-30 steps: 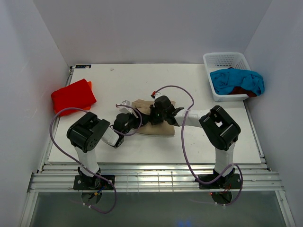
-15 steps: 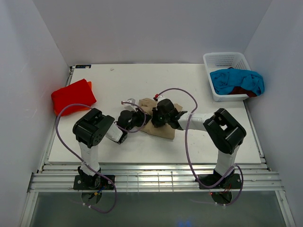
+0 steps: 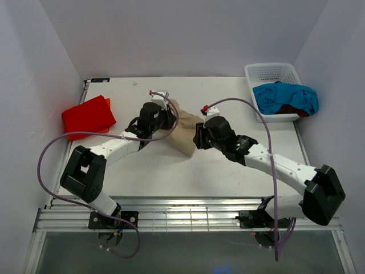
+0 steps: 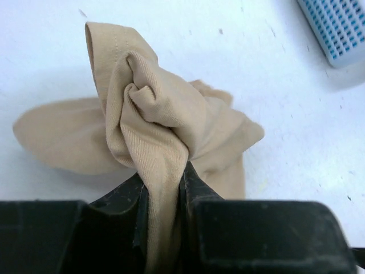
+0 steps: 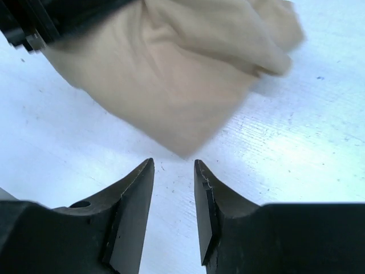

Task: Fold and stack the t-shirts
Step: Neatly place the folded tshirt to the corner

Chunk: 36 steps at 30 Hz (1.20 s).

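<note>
The tan t-shirt (image 3: 185, 136) hangs bunched from my left gripper (image 3: 167, 116), its lower corner near the table. In the left wrist view my left gripper (image 4: 164, 178) is shut on a twisted fold of the tan shirt (image 4: 154, 114). My right gripper (image 3: 199, 138) sits just right of the shirt. In the right wrist view it (image 5: 173, 165) is open and empty, and the tan shirt's (image 5: 182, 74) corner hangs just beyond its tips. A folded bright red shirt (image 3: 86, 116) with orange beneath lies at the far left. The turquoise shirt (image 3: 285, 96) and the dark red shirt (image 3: 295, 110) lie in the basket.
A white plastic basket (image 3: 272, 72) stands at the back right corner of the white table (image 3: 171, 177); its corner shows in the left wrist view (image 4: 342, 25). White walls close in the left, back and right sides. Purple cables loop from both arms.
Both grippers have risen. The left gripper has lifted the tan shirt off the table, so it hangs bunched. The right gripper has drawn away to the right of it.
</note>
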Each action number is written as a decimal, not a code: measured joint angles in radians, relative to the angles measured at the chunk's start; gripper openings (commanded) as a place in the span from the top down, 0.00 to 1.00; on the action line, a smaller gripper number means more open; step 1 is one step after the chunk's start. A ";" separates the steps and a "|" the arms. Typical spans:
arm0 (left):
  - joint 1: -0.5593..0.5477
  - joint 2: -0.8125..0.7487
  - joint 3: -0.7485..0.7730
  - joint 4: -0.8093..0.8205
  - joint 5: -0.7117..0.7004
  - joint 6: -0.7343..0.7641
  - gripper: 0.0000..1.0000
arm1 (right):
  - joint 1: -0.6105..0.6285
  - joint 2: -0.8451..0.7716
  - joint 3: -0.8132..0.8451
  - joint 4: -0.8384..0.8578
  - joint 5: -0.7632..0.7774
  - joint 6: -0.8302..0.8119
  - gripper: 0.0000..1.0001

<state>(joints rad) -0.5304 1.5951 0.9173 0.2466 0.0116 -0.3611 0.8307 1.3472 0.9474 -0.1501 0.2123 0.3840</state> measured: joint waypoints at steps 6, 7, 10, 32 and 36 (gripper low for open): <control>0.104 -0.044 0.104 -0.196 -0.031 0.121 1.00 | 0.000 -0.153 -0.055 -0.034 0.043 0.000 0.57; 0.124 -0.043 0.105 -0.223 -0.032 0.133 1.00 | 0.000 -0.168 -0.068 -0.039 0.045 0.000 0.57; 0.183 -0.034 0.117 -0.314 -0.031 0.163 1.00 | 0.000 -0.188 -0.088 -0.062 0.050 0.000 0.57; 0.621 0.130 0.571 -0.560 0.068 0.337 1.00 | 0.000 -0.214 -0.185 -0.046 0.016 0.001 0.57; 0.695 0.175 0.587 -0.561 0.095 0.330 1.00 | 0.000 -0.193 -0.202 -0.033 0.004 0.001 0.57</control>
<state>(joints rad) 0.1646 1.7702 1.5047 -0.3141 0.1066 -0.0307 0.8307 1.1545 0.7456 -0.1829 0.2165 0.3847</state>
